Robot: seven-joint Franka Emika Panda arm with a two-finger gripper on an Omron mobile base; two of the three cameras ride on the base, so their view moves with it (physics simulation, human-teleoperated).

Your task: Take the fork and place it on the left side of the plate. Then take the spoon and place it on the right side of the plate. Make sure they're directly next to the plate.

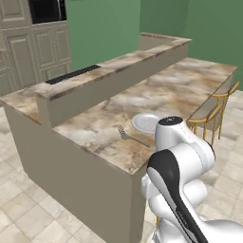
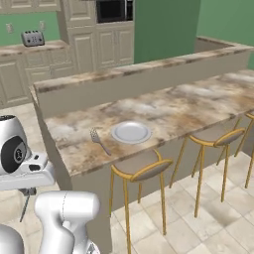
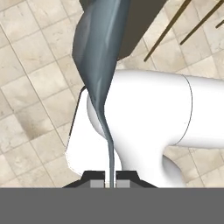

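Observation:
A slim bluish-grey spoon [image 3: 99, 61] rises from between my fingertips in the hand view, its handle pinched and its bowl pointing away over the floor tiles. My gripper [image 3: 110, 184] is shut on that handle, off the counter. The round pale plate [image 1: 144, 122] [image 2: 131, 132] lies near the counter's front edge. The grey fork [image 1: 130, 137] [image 2: 100, 141] lies flat on the counter just left of the plate, tines pointing away, with a narrow gap between them.
The marble counter [image 2: 188, 111] has a raised ledge [image 2: 124, 74] along its back. Gold-legged stools [image 2: 141, 171] [image 1: 204, 121] stand under the front edge, one right below the plate. The counter to the right of the plate is bare marble.

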